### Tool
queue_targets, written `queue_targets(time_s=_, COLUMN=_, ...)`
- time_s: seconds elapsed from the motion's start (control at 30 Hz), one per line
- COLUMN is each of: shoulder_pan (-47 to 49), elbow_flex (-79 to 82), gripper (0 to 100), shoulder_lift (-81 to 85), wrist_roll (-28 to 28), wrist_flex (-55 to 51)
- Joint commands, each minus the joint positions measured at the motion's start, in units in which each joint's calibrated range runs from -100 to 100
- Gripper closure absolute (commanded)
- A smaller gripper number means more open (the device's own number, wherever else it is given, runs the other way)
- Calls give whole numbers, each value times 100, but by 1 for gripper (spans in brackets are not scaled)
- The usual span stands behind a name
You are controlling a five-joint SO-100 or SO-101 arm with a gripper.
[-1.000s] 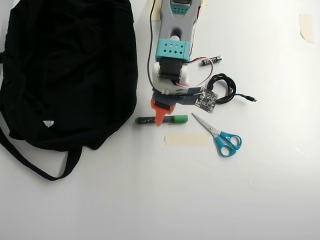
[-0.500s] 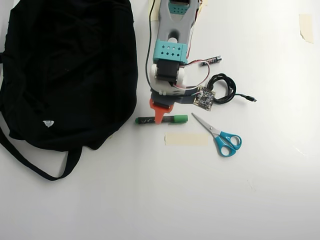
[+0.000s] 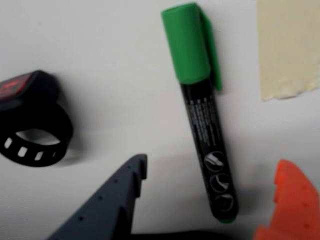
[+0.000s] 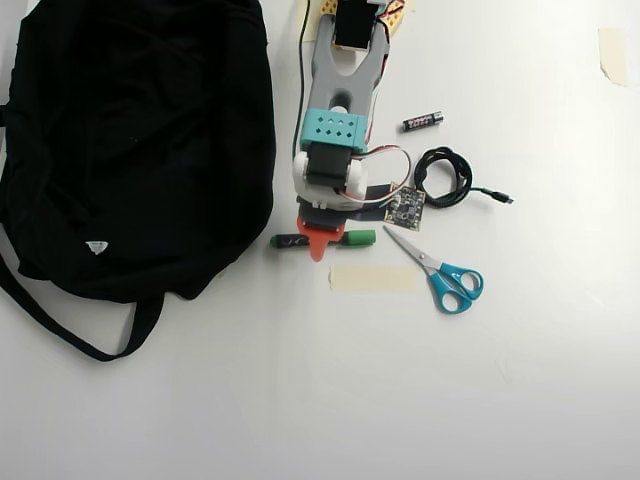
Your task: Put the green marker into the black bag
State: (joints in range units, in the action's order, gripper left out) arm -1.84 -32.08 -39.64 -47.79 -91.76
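The green marker (image 3: pixel 207 145) lies flat on the white table, dark barrel with white print and bright green cap at the top of the wrist view. My gripper (image 3: pixel 214 165) is open around its lower barrel: the dark grey finger (image 3: pixel 115 200) is to its left, the orange finger (image 3: pixel 292 200) to its right, neither touching it. In the overhead view the gripper (image 4: pixel 318 238) hangs over the marker's middle, with the green cap (image 4: pixel 358 237) showing to the right. The black bag (image 4: pixel 140 140) lies flat to the left, its edge close to the marker's dark end.
A black slotted ring-shaped strap with a red part (image 3: pixel 32 125) lies left of the grey finger. A strip of beige tape (image 4: pixel 372 278) lies just below the marker. Blue-handled scissors (image 4: pixel 445 275), a coiled black cable (image 4: pixel 443 175) and a battery (image 4: pixel 422 121) lie to the right.
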Motion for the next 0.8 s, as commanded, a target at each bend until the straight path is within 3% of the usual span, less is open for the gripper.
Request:
queue_targets(time_s=0.0, shoulder_pan=-56, elbow_flex=-431, gripper=67, shoulder_lift=-11, wrist_roll=-134, wrist_flex=-221)
queue_targets(time_s=0.77, shoulder_pan=-220, elbow_flex=-1024, gripper=63, shoulder_lift=-733, wrist_roll=-596, wrist_flex=-230)
